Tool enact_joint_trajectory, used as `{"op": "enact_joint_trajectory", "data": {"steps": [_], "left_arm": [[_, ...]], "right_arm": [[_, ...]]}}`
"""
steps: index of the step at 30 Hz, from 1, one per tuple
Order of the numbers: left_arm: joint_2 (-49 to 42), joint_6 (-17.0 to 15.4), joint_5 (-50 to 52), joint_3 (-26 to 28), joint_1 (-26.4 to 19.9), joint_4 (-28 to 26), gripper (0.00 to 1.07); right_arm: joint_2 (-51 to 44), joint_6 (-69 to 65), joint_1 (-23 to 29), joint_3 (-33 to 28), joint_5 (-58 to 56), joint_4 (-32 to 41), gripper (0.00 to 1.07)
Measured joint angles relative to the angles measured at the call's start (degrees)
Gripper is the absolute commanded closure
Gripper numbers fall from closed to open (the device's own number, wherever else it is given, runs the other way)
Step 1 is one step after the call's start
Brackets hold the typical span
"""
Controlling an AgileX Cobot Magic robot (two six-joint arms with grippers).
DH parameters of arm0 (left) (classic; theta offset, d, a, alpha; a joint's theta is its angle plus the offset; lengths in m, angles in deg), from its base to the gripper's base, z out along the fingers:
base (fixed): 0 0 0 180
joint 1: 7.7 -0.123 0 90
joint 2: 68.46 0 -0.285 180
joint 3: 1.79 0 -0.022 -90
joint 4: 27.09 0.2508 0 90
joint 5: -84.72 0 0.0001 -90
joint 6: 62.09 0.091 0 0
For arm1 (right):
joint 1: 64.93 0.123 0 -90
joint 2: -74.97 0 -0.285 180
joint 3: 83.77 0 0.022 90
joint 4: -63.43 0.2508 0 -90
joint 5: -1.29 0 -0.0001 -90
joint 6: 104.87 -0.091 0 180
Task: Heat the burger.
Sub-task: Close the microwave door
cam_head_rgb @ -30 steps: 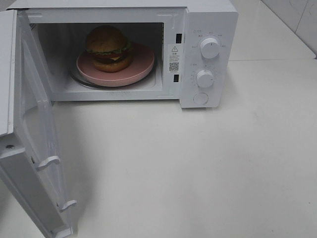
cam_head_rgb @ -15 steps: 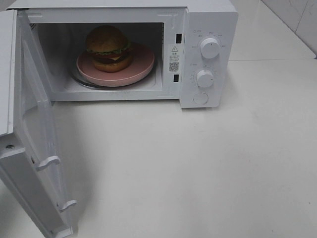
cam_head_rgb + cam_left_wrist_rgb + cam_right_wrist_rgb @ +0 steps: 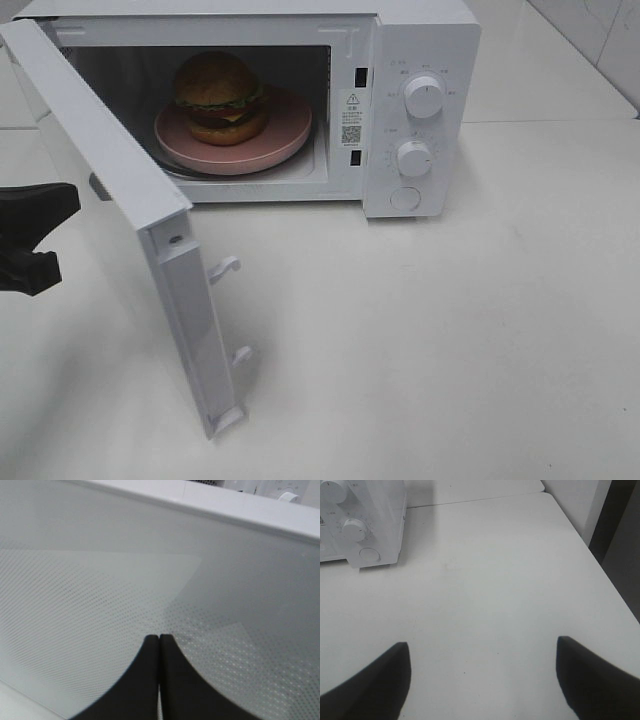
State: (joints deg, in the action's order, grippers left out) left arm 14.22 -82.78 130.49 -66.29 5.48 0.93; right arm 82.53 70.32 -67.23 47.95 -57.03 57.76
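**A:** Where was the burger placed?

**B:** The burger (image 3: pixel 220 97) was seen seated on the pink plate (image 3: pixel 290 128) inside the microwave (image 3: pixel 420 40), beyond the half-open door (image 3: pixel 110 165) from the left pincer (image 3: pixel 159 639) and well apart from it.

**A:** How were the pincers held?

**B:** The left pincer was clenched on nothing, its tips aimed at the door's dotted window (image 3: pixel 100 595); contact could not be confirmed. The right pincer (image 3: pixel 482 647) was released above bare table (image 3: pixel 485 580), with the knobs (image 3: pixel 354 528) off ahead of it.

**A:** What was judged likely to go wrong?

**B:** A slip of the narrow tips along the smooth pane was feared, no edge being offered there. Were the push cut short, the latch hooks (image 3: pixel 228 266) would be left outside their slots (image 3: pixel 357 76) and heating could not be started. Were it too sharp, the oven might be shoved or the plate jolted.
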Motion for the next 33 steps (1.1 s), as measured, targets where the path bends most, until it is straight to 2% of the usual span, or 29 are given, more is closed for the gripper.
{"op": "enact_joint_trajectory", "data": {"steps": [3,6,8,10,13,15,16,18,21,23,24,26,29,31,33], "left_arm": [[0.23,0.63,-0.06,0.52,2.06,-1.6,1.07],[0.34,3.55,-0.06,0.69,4.76,-5.9,1.07],[0.4,4.13,-0.06,0.69,5.33,-6.93,1.07],[1.38,6.93,0.06,0.74,8.77,-12.49,1.07],[1.95,7.62,0.06,0.8,9.57,-13.92,1.07],[4.53,9.34,0.11,1.95,12.55,-19.25,1.07],[4.53,9.34,0.11,1.95,12.55,-19.25,1.07],[8.82,11.12,0.69,4.76,17.53,-25.38,1.07],[10.03,11.92,1.2,5.61,18.85,-26.99,1.07],[14.44,14.84,2.81,8.94,23.32,-33.58,1.07],[14.44,14.84,2.81,8.94,23.32,-33.58,1.07],[17.3,16.5,3.55,11.57,26.47,-39.02,1.07],[18.22,17.07,3.78,12.66,27.33,-40.34,1.07],[21.2,19.19,4.07,17.19,29.56,-43.32,1.07],[21.94,19.6,4.07,18.45,30.02,-43.89,1.07]], "right_arm": [[0.0,0.0,0.0,0.0,0.0,0.0,0.33],[0.0,0.0,0.0,0.0,0.0,0.0,0.33],[0.0,0.0,0.0,0.0,0.0,0.0,0.33],[0.0,0.0,0.0,0.0,0.0,0.0,0.33],[0.0,0.0,0.0,0.0,0.0,0.0,0.33],[0.0,0.0,0.0,0.0,0.0,0.0,0.33],[0.0,0.0,0.0,0.0,0.0,0.0,0.33],[0.0,0.0,0.0,0.0,0.0,0.0,0.33],[0.0,0.0,0.0,0.0,0.0,0.0,0.33],[0.0,0.0,0.0,0.0,0.0,0.0,0.34],[0.0,0.0,0.0,0.0,0.0,0.0,0.34],[0.0,0.0,0.0,0.0,0.0,0.0,0.34],[0.0,0.0,0.0,0.0,0.0,0.0,0.34],[0.0,0.0,0.0,0.0,0.0,0.0,0.34],[0.0,0.0,0.0,0.0,0.0,0.0,0.34]]}}
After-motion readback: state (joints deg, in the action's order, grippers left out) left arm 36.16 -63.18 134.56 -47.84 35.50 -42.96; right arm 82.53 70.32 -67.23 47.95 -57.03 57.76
